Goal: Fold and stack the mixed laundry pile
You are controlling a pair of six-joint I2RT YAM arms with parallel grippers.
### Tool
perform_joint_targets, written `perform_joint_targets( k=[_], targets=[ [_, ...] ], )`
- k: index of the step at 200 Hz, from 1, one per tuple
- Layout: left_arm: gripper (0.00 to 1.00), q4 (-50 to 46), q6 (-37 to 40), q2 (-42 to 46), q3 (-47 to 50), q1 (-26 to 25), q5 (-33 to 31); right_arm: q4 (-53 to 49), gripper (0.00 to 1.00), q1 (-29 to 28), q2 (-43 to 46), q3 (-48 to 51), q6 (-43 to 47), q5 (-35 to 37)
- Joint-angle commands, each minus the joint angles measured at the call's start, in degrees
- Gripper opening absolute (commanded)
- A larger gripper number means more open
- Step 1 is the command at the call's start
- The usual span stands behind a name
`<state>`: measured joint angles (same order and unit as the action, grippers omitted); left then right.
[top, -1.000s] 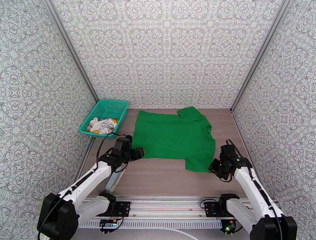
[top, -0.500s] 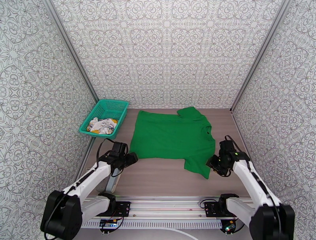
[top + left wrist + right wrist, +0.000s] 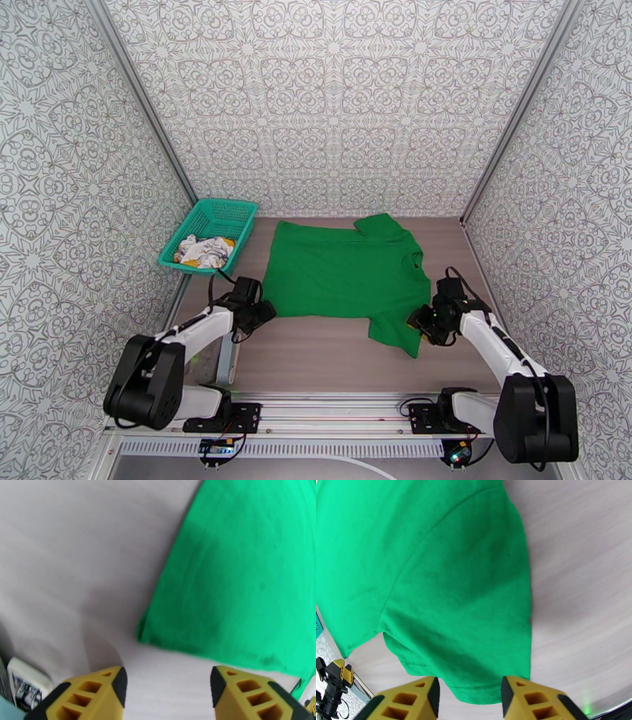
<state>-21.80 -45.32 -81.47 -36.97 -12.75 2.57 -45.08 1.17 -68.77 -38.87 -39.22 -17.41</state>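
Yellow-fingered left gripper (image 3: pixel 166 679) and right gripper (image 3: pixel 470 687) both gape wide, gripping nothing, at the green shirt's (image 3: pixel 344 276) near corners, 7 and 5 o'clock. Shirt's flat mid-table, long axis 9-to-3, collar toward 3. Teal basket (image 3: pixel 225 202) at 10 holds the white printed garment (image 3: pixel 204 251).

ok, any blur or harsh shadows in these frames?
Left wrist: green shirt soft and smeared, left claw crisp. Right wrist: sharp, hem stitching and table grain readable, soft shadow along the shirt's edge. Top external: even light, no glare.
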Motion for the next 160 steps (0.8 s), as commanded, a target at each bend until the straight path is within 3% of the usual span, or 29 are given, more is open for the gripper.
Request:
perform_joint_targets(
  k=[1,84,160],
  targets=[
    [0.56,4.14,-2.22,-3.02,-1.3,-0.77,-1.45,0.54,0.48,1.87,0.69,2.33,-0.24,-1.37],
    [0.51,5.95,-3.28,-5.28,-3.02,-2.46,-5.19,-3.21,0.5,2.43,3.88,6.24,-5.0,1.54],
    [0.59,4.42,-4.42,-2.94,-3.1,-3.77,-8.13,3.39,0.42,-3.16,-1.17,10.96,-11.05,0.36]
  ],
)
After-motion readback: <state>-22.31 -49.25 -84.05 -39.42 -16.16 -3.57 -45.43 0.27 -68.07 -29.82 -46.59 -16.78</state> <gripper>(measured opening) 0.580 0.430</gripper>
